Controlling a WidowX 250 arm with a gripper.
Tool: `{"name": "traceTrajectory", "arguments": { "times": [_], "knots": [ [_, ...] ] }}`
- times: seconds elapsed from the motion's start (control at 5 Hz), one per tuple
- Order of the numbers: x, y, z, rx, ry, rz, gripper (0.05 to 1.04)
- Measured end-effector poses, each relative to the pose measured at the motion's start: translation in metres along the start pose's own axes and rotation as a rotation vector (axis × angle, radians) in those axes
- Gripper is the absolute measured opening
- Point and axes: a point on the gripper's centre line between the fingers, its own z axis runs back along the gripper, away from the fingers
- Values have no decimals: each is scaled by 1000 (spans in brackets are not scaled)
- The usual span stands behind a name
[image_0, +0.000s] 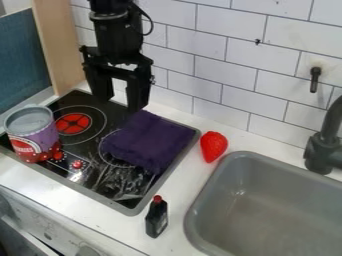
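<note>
Black gripper (120, 102) is seen hanging fr. the view's top edge, upper L of centre, w/ its two fingers spread apart and pointed down; a gap is left btwn them. Nr. the tip of the finger at the view's R, the dark purple cloth (150, 140) is found, laid rumpled over the R half of the black stove top (100, 182); whether the cloth is touched by that fingertip cannot be told. Part of a ring marking is covered by the cloth, and its R side is set close to the stove top's grey rim.

At far L, a can (47, 136) w/ grey top and purple-and-red side is stood upright at the stove top's L part. Btwn can and cloth, a red burner disc (73, 123) is shown, ringed in white; red knobs (77, 164) are placed beside the can's base. White streaks are seen on the stove's glossy surface, below the cloth.

To R of the stove top, on the white counter (177, 192), a red strawberry (214, 146) is laid nr. the grey sink's (250, 156) upper L corner. A small dark bottle (157, 220) w/ red cap is stood nr. the stove top's lower R corner. Behind, the wall is faced w/ white tiles (230, 75); a black faucet (324, 147) is mounted at the sink's far R
</note>
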Motion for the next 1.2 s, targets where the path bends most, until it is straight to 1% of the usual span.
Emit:
{"name": "traceTrajectory", "arguments": {
  "times": [0.2, 0.4, 0.6, 0.8, 1.0, 1.2],
  "knots": [
    [-2, 1, -9, -4, 26, 5, 1001],
    [-26, -2, -14, -7, 50, 14, 1001],
    [-50, 15, -8, -7, 34, 84, 1001],
    [-74, 21, -11, -4, 100, 110, 1001],
    [-95, 41, -19, 13, 156, 153, 1001],
    [-105, 58, -28, 11, 211, 188, 1001]
  ]
}}
